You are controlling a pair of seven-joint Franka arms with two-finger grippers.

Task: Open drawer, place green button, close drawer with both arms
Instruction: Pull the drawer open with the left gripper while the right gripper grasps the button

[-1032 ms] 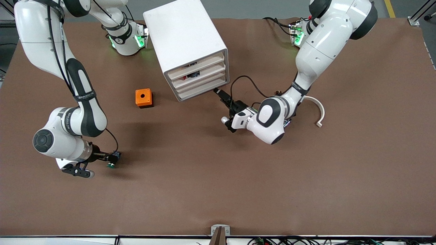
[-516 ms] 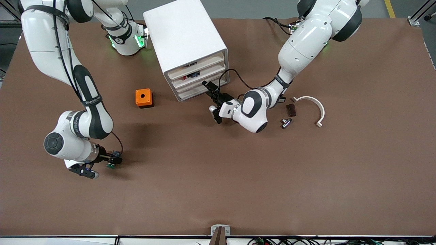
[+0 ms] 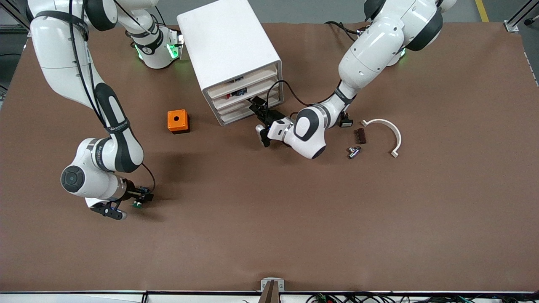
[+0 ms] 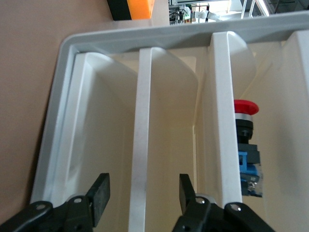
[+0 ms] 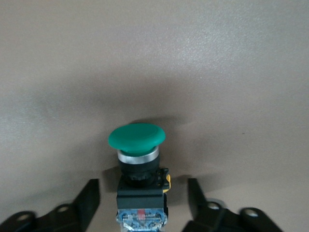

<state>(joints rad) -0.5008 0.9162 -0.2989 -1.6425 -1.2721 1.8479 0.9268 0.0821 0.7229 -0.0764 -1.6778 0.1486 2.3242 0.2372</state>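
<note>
Here the button [image 5: 137, 150] (green-capped) sits between the right gripper's [image 5: 143, 203] open fingers.

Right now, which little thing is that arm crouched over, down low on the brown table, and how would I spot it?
Start at the tall white cabinet, then go to the orange box beside it. Nearer the front camera, toward the right arm's end of the table, the right end effector straddles the button. Its round green cap on a black-and-blue body sets it apart from the cube.
</note>
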